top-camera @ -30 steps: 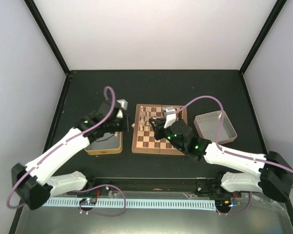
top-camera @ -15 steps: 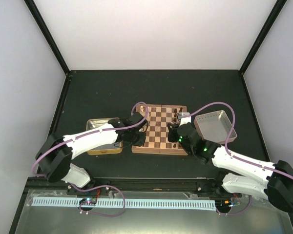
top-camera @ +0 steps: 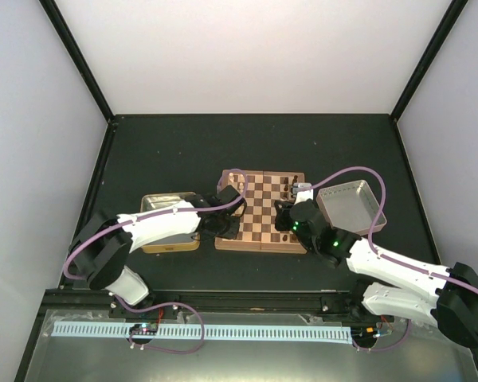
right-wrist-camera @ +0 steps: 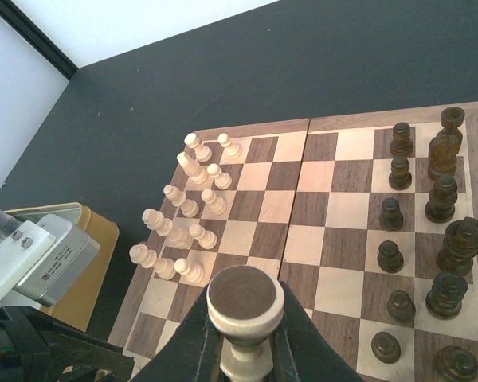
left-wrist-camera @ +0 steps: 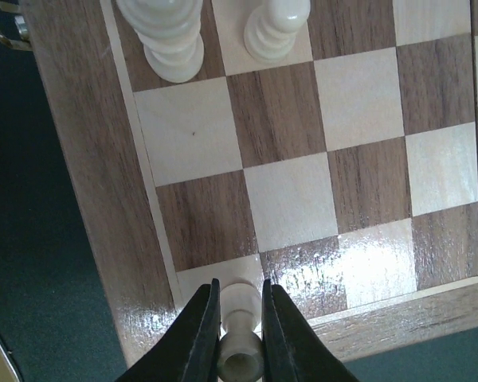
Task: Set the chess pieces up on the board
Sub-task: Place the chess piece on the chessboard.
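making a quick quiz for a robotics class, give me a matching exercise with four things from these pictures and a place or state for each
Things
1. left gripper
2. right gripper
3. dark chess pieces
4. gold tin

Places or states
A. standing along one side of the board
B. shut on a pale piece whose dark round end faces the wrist camera
C. beside the board, off it
D. shut on a cream piece at a corner square

Pairs: 1-D, 2-B, 3-A, 4-C

A gold-tan tin point(top-camera: 169, 247) is lying on the dark bench point(top-camera: 167, 151) left of centre; a grey tray point(top-camera: 352, 205) is sitting well apart, to the right.
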Controlling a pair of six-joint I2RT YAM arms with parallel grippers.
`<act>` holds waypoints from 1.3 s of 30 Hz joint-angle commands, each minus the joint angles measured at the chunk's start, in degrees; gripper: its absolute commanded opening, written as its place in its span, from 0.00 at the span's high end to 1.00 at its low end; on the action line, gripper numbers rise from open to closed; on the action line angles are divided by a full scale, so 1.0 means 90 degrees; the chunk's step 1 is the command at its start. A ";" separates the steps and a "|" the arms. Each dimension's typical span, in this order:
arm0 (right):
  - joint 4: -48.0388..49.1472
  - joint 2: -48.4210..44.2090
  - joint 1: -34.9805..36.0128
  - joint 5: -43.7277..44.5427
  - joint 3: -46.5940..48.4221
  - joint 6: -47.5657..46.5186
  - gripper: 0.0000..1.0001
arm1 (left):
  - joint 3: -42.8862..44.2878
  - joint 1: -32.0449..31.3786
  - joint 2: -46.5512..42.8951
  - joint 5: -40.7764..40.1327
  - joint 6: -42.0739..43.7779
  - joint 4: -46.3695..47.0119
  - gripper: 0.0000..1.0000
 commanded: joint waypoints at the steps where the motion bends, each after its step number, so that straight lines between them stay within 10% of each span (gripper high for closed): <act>1: -0.0026 -0.0081 -0.0035 0.0064 -0.0038 0.0081 0.96 | 0.0007 -0.0037 0.0151 -0.0371 -0.0078 -0.0030 0.88; 17: 0.0326 -0.0349 -0.0149 -0.0448 -0.0226 -0.0158 0.95 | 0.0369 0.0011 -0.0474 -0.0176 -0.0022 -0.0438 0.63; 23: 0.1686 -0.0891 -0.0310 -0.2243 -0.0731 -0.2007 0.94 | 0.0380 0.0183 -0.1767 -0.0007 -0.0099 0.0148 0.55; 39: 0.0445 -0.0781 -0.0349 -0.4371 0.0545 -0.5174 0.93 | -0.0345 0.0842 -0.3677 0.3609 -0.0263 0.2909 0.20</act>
